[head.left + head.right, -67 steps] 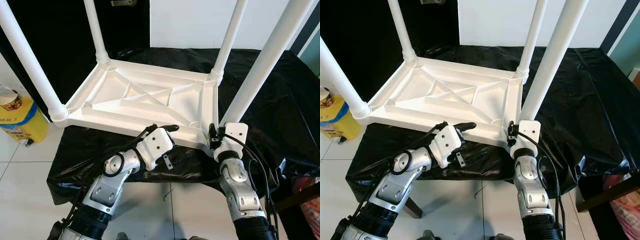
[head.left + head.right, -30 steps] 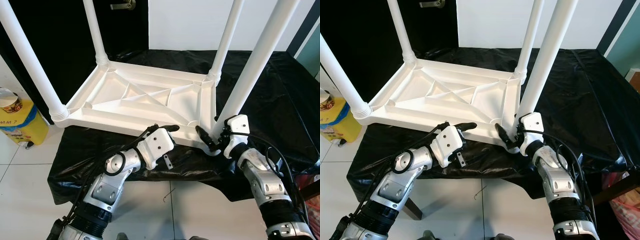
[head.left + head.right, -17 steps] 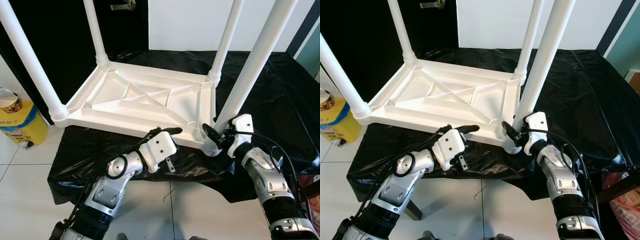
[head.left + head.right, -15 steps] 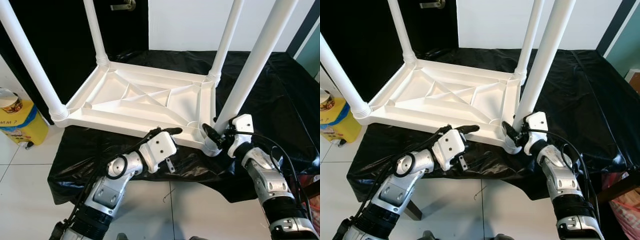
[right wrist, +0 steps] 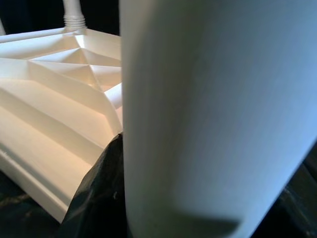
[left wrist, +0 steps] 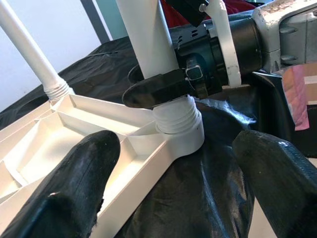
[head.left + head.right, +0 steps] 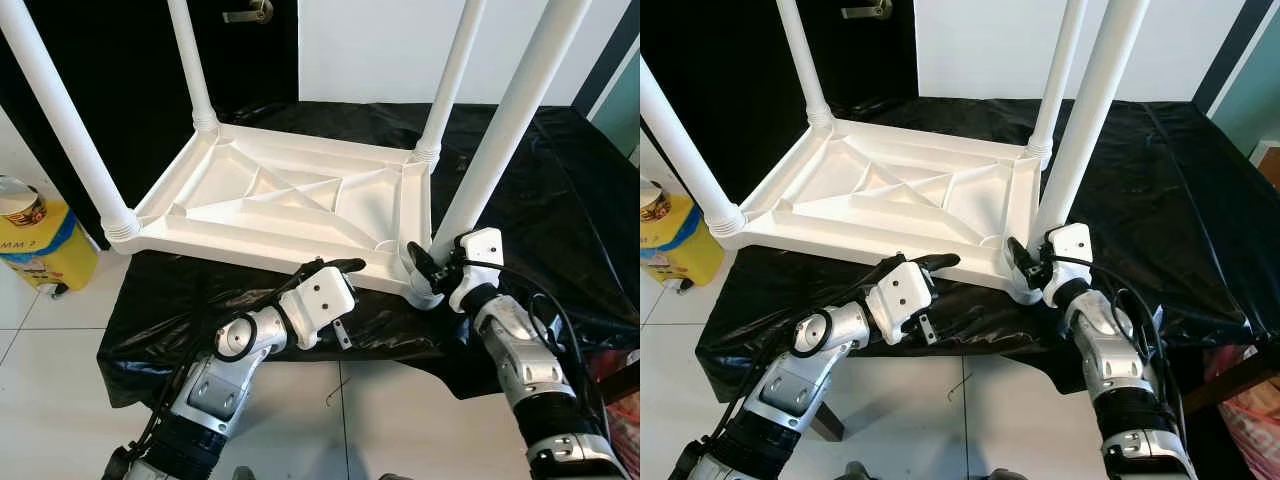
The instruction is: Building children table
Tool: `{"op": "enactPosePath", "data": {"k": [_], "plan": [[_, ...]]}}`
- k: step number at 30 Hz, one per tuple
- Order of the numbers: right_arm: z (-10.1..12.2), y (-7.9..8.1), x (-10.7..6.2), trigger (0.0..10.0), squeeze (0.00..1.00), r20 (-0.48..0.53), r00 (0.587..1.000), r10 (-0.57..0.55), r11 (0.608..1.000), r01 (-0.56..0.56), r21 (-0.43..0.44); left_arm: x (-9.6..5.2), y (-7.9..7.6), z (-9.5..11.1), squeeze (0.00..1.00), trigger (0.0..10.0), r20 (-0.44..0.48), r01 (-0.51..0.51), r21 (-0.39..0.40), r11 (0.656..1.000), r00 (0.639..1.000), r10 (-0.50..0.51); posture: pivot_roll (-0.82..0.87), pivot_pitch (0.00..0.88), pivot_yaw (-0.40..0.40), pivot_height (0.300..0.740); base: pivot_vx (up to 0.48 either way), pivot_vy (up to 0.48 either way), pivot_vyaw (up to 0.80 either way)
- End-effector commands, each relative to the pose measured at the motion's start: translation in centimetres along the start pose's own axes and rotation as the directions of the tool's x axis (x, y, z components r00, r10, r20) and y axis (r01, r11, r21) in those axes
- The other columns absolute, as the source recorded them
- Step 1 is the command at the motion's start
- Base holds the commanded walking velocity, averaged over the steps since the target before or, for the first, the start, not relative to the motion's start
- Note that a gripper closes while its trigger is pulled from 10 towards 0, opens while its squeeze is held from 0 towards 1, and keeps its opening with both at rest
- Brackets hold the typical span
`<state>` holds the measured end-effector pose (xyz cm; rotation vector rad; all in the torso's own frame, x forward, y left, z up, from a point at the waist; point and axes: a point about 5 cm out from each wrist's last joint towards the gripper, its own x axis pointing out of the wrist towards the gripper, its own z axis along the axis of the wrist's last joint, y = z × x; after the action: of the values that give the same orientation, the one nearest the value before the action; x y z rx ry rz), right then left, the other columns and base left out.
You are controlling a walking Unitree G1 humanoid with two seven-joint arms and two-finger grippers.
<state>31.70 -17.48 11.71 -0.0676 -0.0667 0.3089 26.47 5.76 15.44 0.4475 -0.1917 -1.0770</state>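
A white plastic children's table (image 7: 270,195) lies upside down on a black-draped surface (image 7: 545,190), its four white legs pointing up. My right gripper (image 7: 424,270) is shut on the near right leg (image 7: 500,130) just above its threaded socket at the table's front right corner. The left wrist view has one black finger (image 6: 158,91) wrapped across that leg above the ribbed collar (image 6: 178,121). In the right wrist view the leg (image 5: 213,114) stands close up beside the ribbed underside (image 5: 54,99). My left gripper (image 7: 338,270) hovers open at the table's front edge, left of that corner, holding nothing.
A yellow container (image 7: 35,240) stands on the tiled floor at the left. A dark door with a handle (image 7: 245,12) and a white wall lie behind. The black cloth hangs over the front edge (image 7: 300,345). A red bag (image 7: 625,375) sits at the far right.
My right gripper has swung from below the corner to the side of the near right leg and closed on its base. My left gripper crept slightly right along the front edge.
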Motion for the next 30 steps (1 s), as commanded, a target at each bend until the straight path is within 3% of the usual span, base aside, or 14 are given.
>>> {"op": "enactPosePath", "data": {"k": [1,11,19,30], "plan": [[-2.7,-0.2,-1.3,10.0,0.0,-0.138,0.988,-0.072,0.997,0.069,-0.027,0.0,0.1,-0.2,0.0,10.0,-0.008,-0.059,0.001,0.998,0.998,0.059,-0.01,0.043,-0.063,0.74,0.0,0.0,0.0],[-3.1,1.0,-2.1,10.0,0.0,-0.138,0.96,-0.242,0.969,0.247,0.016,0.1,0.2,-0.4,0.0,10.0,-0.012,-0.067,0.015,0.998,0.998,0.067,-0.02,0.044,-0.062,0.74,0.0,0.0,0.0],[-3.0,2.1,-2.8,10.0,0.0,-0.152,0.883,-0.444,0.889,0.455,0.045,0.2,0.2,-0.1,0.0,10.0,0.006,-0.064,-0.002,0.998,0.998,0.064,-0.02,0.041,-0.056,0.74,0.0,0.0,0.0],[-2.4,3.3,-2.8,10.0,0.0,-0.147,0.872,-0.466,0.876,0.478,0.058,0.3,0.1,-0.2,0.0,10.0,0.008,-0.05,-0.002,0.999,0.999,0.05,-0.03,0.035,-0.05,0.74,0.0,0.0,0.0]]}}
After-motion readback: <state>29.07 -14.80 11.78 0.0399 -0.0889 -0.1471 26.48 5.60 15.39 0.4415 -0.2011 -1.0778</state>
